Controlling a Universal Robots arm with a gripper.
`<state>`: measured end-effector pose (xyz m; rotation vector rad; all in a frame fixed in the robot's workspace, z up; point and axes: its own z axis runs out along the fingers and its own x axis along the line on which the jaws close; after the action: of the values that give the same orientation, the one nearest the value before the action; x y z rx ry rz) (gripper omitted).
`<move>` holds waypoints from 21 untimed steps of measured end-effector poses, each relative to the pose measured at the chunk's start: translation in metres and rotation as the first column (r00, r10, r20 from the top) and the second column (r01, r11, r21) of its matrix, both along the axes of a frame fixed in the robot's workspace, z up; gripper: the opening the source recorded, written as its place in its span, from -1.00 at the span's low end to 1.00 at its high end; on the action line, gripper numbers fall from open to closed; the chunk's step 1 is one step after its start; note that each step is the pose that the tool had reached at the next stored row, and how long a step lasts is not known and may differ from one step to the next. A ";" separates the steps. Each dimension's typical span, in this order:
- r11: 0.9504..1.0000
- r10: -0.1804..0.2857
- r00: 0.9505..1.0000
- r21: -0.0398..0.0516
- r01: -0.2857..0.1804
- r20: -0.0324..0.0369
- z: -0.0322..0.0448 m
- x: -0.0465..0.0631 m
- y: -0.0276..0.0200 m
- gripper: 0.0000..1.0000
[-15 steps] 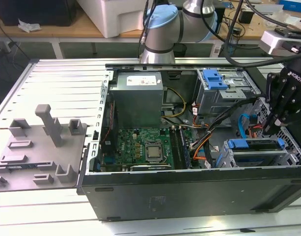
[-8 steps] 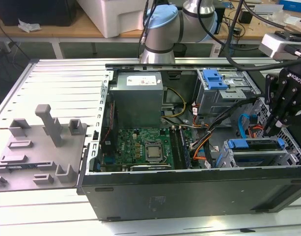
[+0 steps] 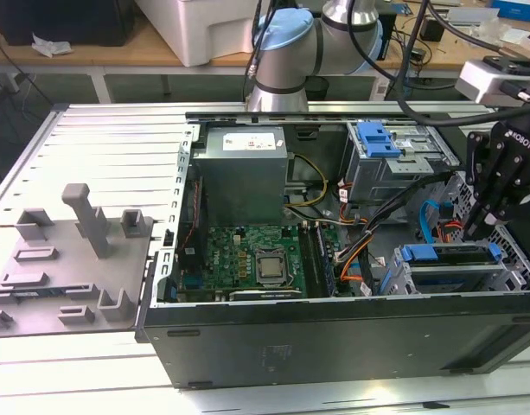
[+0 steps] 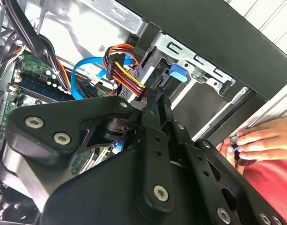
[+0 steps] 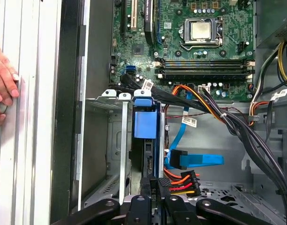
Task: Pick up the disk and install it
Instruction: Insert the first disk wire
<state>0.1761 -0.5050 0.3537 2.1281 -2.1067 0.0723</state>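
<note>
Sitting on edge in the drive cage (image 3: 515, 270) toward the exterior view's lower right, the disk (image 3: 450, 258) looks slotted in, though I cannot tell whether it is fully home. The jaws hang just above its near end, inside the open computer case (image 3: 334, 337) lying on the counter (image 3: 100, 147).

In the second wrist view the jaws are drawn together, most likely clamped on something thin. Their tips sit just beside the power plug (image 4: 127, 77) and its red, yellow and orange wires. A push slightly off line could snag those wires or strain the connector. A person's hand (image 4: 255, 140) rests by the case wall, close enough to be struck if the arm swings wide.

In the first wrist view the disk (image 5: 145, 159) stands between the cage walls, with the blue data cable (image 5: 199, 160) near it. Skewed pressure could jam the carrier in its rails.
</note>
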 end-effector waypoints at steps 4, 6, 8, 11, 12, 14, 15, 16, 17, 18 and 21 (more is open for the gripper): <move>1.000 0.000 1.000 0.000 0.000 0.000 -0.0007 0.000 -0.0016 -0.65; 1.000 0.000 1.000 0.000 0.000 0.000 -0.0011 0.000 -0.0024 -0.65; 1.000 0.000 1.000 0.000 0.000 0.000 -0.0015 0.000 -0.0029 -0.65; 1.000 0.000 1.000 0.000 0.000 0.000 -0.0023 0.000 -0.0033 -0.65; 1.000 0.000 1.000 0.000 0.000 0.000 -0.0026 0.000 -0.0033 -0.65; 1.000 0.000 1.000 0.000 0.000 0.000 -0.0031 0.000 -0.0033 -0.65; 1.000 0.000 1.000 0.000 0.000 0.000 -0.0035 0.000 -0.0033 -0.65; 1.000 0.000 1.000 0.000 0.000 0.000 -0.0040 0.000 -0.0033 -0.65; 1.000 0.000 1.000 0.000 0.000 0.000 -0.0042 0.000 -0.0033 -0.65; 1.000 0.000 1.000 0.000 0.000 0.000 -0.0046 0.000 -0.0033 -0.65; 1.000 0.000 1.000 0.001 0.000 0.000 -0.0061 0.000 -0.0033 -0.65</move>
<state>0.1761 -0.5083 0.3476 2.1286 -2.1071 0.0716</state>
